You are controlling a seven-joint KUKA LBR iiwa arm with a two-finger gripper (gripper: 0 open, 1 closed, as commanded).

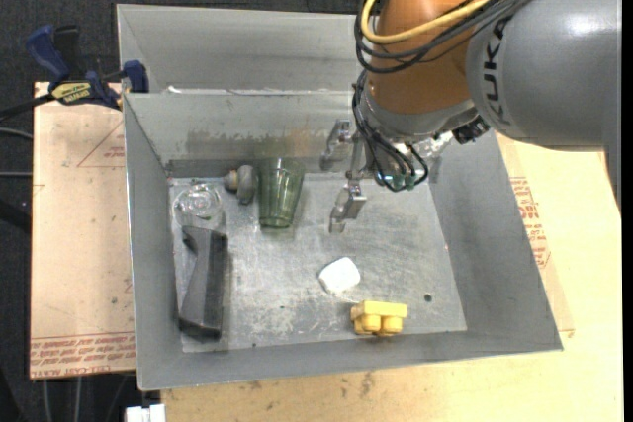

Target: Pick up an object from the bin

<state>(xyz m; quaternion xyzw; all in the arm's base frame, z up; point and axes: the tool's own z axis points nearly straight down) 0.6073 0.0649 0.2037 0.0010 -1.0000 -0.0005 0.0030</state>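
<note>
Bin (148, 212), left to right:
- Far left: clear round glass piece (196, 203) near the back. A dark grey elongated block (203, 287) lies just in front of it, along the left wall.
- Small grey knob (240, 180), just beside the green cup (279, 195), on its left.
- The green cup is translucent, at back-centre of the floor, nearest item to the gripper.
- Gripper (341, 178) is just right of the cup, not around it. Fingers spread wide, nothing between them. Can't tell its height above the floor.
- White chunk (339, 276) in front of the gripper, well apart from it.
- Yellow toy block (379, 317) near the front wall, right of the white chunk.
</note>
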